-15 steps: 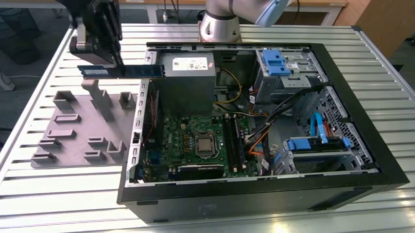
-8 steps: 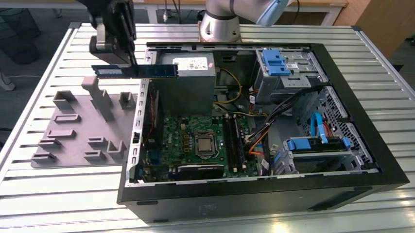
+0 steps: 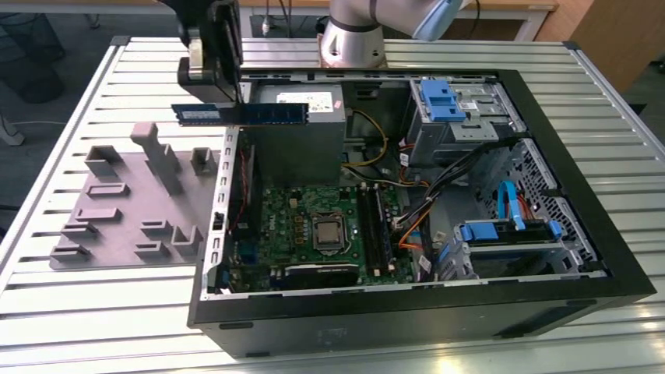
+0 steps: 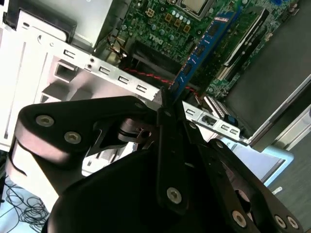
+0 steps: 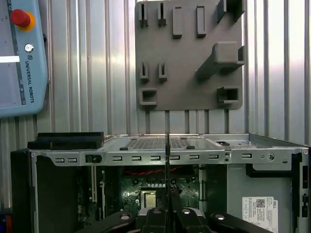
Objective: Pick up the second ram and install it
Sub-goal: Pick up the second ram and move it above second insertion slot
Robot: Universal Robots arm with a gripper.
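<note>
While the end effector hangs over the open computer case at its wall on the exterior view's left, its fingers are pressed onto the second ram, pinching the blue stick near its middle. The stick is in the air, level and on edge, well above the green motherboard and apart from the long black memory slots. In the second wrist view the second ram projects from the end effector over the board. The grey holder tray lies on the slatted tabletop just beside the case.
</note>
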